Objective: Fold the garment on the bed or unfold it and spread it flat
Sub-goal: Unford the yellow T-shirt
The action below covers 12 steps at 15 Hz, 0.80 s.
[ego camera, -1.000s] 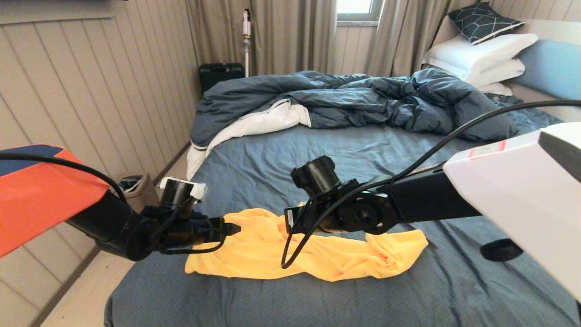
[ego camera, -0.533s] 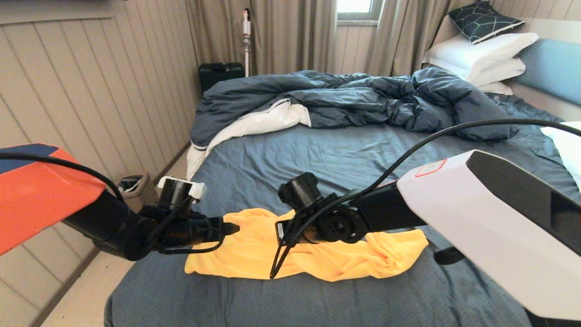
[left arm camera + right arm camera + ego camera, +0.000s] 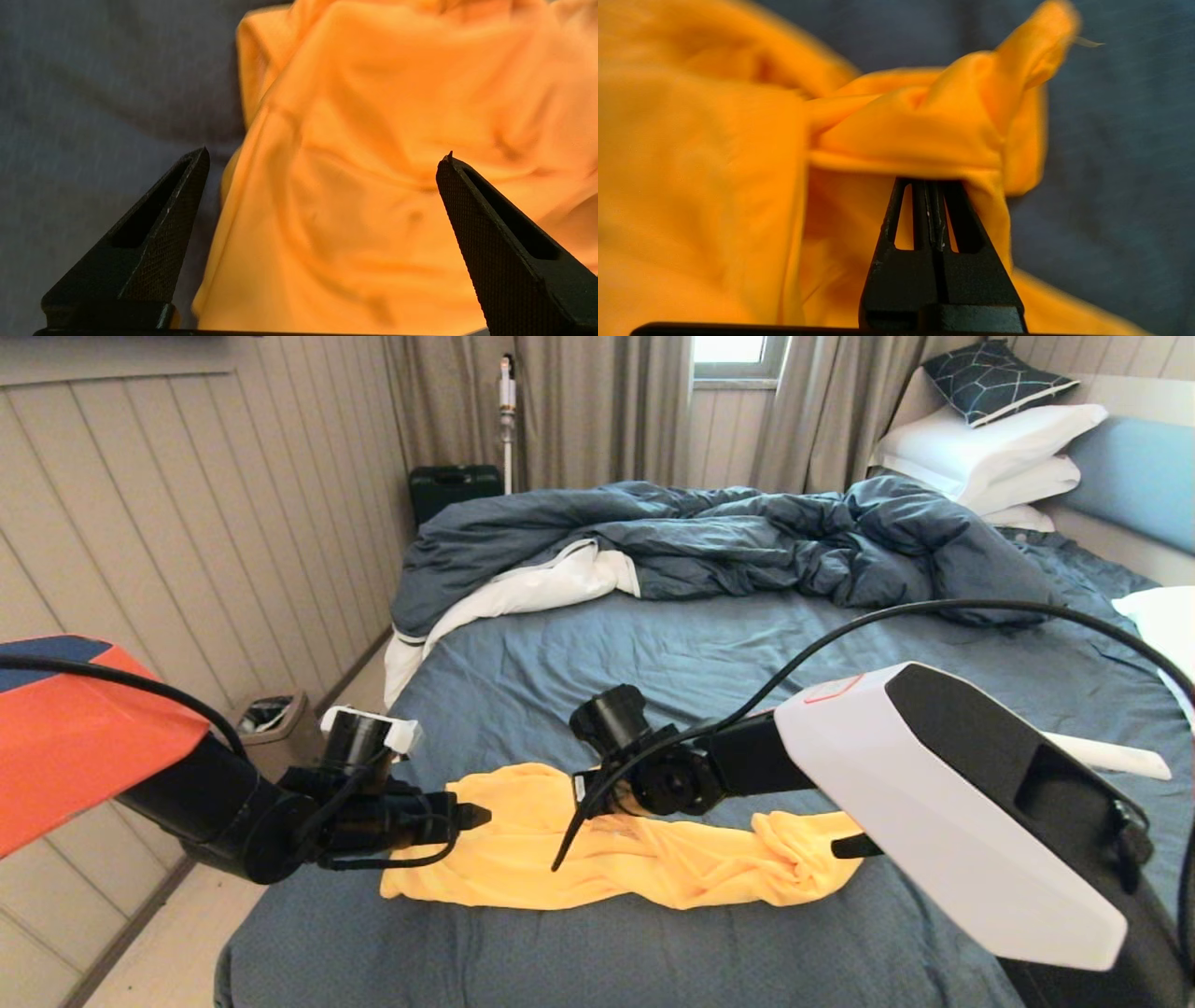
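The garment (image 3: pixel 653 868), a bright yellow T-shirt, lies bunched in a long twisted roll across the near part of the bed (image 3: pixel 709 663). My left gripper (image 3: pixel 478 816) hovers at the roll's left end, open, with yellow cloth (image 3: pixel 373 116) below its fingers (image 3: pixel 177 210) and nothing between them. My right gripper (image 3: pixel 930 183) reaches in over the roll's middle and is shut, its tips buried under a taut fold of the garment (image 3: pixel 915 135). Lettering and graphic are hidden in the folds.
A rumpled dark-blue duvet (image 3: pixel 709 541) fills the far half of the bed, with white pillows (image 3: pixel 990 448) at the back right. The panelled wall and a small bin (image 3: pixel 271 714) are on the left. The slate-blue sheet (image 3: pixel 1111 140) lies bare around the garment.
My right arm has swung left and nearer, dragging its pinched fold; the garment's right end has drawn slightly left. My left gripper has barely moved and stays open.
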{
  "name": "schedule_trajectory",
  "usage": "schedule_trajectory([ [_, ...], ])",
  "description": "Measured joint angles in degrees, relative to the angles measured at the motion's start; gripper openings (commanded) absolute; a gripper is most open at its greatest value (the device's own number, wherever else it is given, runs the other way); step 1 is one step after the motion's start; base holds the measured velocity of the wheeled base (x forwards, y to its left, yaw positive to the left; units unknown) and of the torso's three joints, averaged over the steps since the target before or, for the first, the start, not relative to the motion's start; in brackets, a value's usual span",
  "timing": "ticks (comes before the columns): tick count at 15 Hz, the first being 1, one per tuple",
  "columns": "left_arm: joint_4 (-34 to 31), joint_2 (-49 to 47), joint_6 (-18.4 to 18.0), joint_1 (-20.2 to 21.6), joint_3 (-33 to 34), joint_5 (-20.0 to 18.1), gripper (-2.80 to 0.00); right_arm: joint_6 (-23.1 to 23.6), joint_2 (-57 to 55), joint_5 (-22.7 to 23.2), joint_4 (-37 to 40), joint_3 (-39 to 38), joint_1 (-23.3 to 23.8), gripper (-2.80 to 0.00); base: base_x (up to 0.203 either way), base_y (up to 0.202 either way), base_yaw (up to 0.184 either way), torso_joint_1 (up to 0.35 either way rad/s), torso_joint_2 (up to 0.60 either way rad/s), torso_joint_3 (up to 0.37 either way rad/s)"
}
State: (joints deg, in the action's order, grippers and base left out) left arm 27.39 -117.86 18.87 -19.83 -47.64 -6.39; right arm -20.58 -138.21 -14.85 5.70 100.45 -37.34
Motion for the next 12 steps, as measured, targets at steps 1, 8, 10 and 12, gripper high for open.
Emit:
schedule_trajectory([
  [1, 0.0, 0.5, 0.0, 0.0, 0.8, -0.1, 0.00, 0.1, -1.0, -0.4, 0.7, 2.1, 0.7, -2.80, 0.000, 0.000, 0.000, 0.000, 0.00, 0.000],
  [8, 0.0, 3.1, 0.1, -0.3, 3.0, -1.3, 0.00, 3.2, -6.6, -7.5, 0.6, 11.0, 3.6, -2.80, 0.000, 0.000, 0.000, 0.000, 0.00, 0.000],
  [10, 0.0, 3.2, 0.1, -0.3, 3.2, -1.3, 0.00, 3.2, -6.5, -8.3, -2.0, 11.0, 5.0, -2.80, 0.000, 0.000, 0.000, 0.000, 0.00, 0.000],
  [12, 0.0, 3.2, 0.1, -0.3, 3.2, -1.2, 0.00, 3.5, -6.3, -8.5, -2.6, 11.0, 5.6, -2.80, 0.000, 0.000, 0.000, 0.000, 0.00, 0.000],
])
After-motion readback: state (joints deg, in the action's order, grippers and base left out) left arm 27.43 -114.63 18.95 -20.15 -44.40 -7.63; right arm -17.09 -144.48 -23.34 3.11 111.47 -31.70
